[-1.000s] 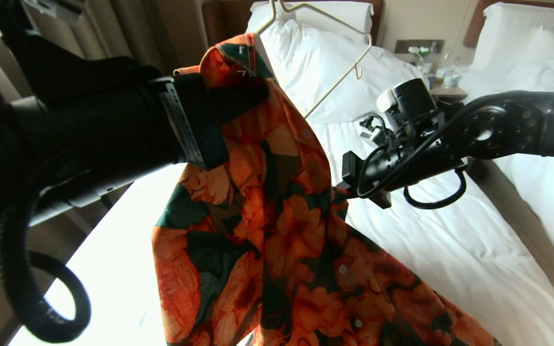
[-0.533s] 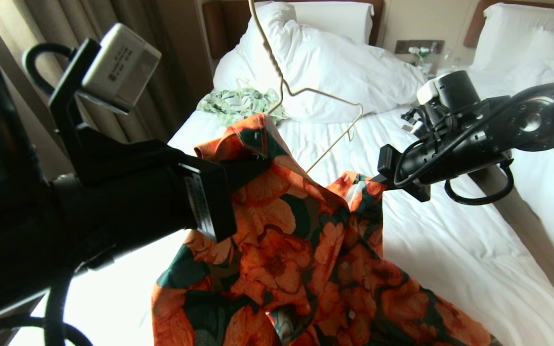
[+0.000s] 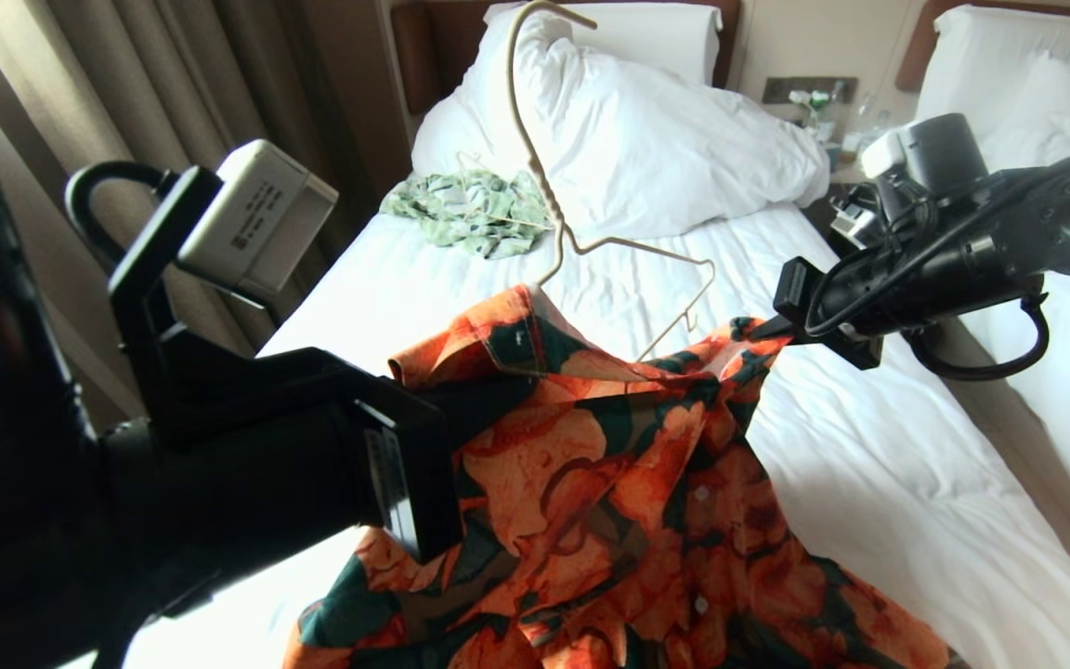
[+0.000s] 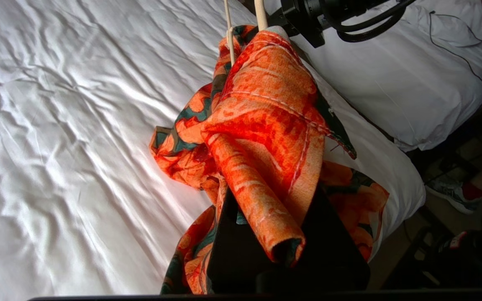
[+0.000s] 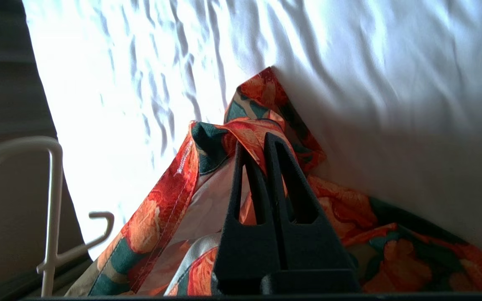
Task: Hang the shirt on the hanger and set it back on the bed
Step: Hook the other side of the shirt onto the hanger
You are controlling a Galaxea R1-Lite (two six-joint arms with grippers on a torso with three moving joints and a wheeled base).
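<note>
Item: shirt [image 3: 609,492], both my pincers — left pincer [image 3: 489,390], right pincer [image 3: 763,330] — clamped on its shoulders; with right, draw open side out and over hanger's free arm.

Shirt [image 3: 628,483] and hanger [image 3: 591,251] lowered toward bed [image 3: 869,483].

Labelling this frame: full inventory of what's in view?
shirt: 1, orange flowers on dark green, held up over the bed by both grippers
hanger: 1, cream wire, one side inside the shirt, hook up
bed: 1, white sheet, under the shirt
duvet: 1, white, rumpled at the head end
pale green garment: 1, by the duvet
second bed: 1, white, right
left gripper: shut on shirt
right gripper: shut on shirt
</note>
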